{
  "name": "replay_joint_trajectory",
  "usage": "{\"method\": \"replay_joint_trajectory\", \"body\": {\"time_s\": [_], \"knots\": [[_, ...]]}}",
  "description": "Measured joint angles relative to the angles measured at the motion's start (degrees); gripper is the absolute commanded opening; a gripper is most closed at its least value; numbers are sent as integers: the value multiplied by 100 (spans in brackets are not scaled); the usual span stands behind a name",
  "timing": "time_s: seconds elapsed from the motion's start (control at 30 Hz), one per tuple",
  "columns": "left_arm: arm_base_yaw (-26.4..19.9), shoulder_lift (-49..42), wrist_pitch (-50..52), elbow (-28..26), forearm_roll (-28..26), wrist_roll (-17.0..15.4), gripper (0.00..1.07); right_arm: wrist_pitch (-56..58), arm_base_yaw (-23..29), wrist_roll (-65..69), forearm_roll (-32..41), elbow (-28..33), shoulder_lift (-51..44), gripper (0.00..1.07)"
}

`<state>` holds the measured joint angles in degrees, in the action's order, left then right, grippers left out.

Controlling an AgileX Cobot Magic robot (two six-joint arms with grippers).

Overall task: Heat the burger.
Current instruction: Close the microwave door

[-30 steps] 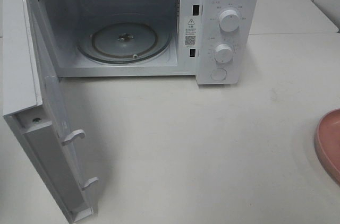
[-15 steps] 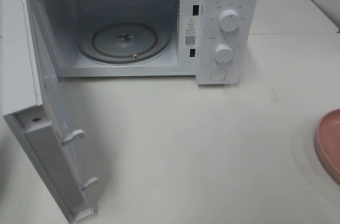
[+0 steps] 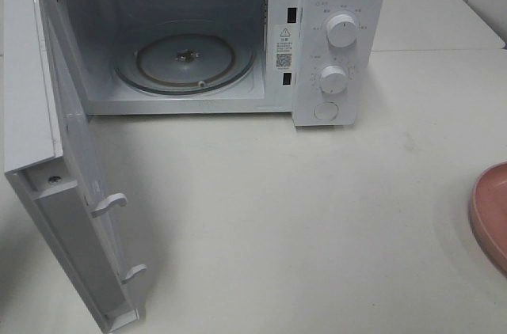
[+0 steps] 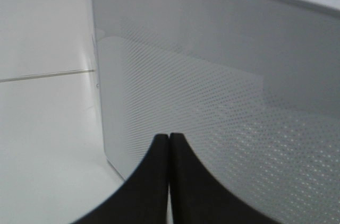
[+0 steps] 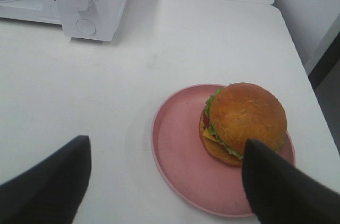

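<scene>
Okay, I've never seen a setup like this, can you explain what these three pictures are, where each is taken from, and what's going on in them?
A two-armed robot is meant to heat a burger. The high camera shows a white microwave, its door swung open, on a white table. The other pictures come from cameras on the arms' wrists. The left gripper, dark fingers pressed shut and holding nothing, faces the door's dotted window. The right gripper is open above the burger, which sits on a pink plate to the microwave's right. Nothing is held yet.
</scene>
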<state>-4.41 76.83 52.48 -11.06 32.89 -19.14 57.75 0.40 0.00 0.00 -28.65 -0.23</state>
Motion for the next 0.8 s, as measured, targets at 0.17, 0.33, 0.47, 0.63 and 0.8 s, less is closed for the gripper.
{"method": "replay_joint_trajectory", "body": {"time_s": [0.17,0.33,0.47,0.63,0.8], "knots": [[23,304,172,-115,17,-6,0,0,0,0,0,0,0,76],[573,630,172,-355,-23,0,0,0,0,0,0,0,0,76],[1106,814,29,-504,-556,138,0,0,0,0,0,0,0,76],[2040,1157,29,-819,-1587,665,0,0,0,0,0,0,0,76],[2762,1438,-29,-1152,-2647,1129,0,0,0,0,0,0,0,76]]}}
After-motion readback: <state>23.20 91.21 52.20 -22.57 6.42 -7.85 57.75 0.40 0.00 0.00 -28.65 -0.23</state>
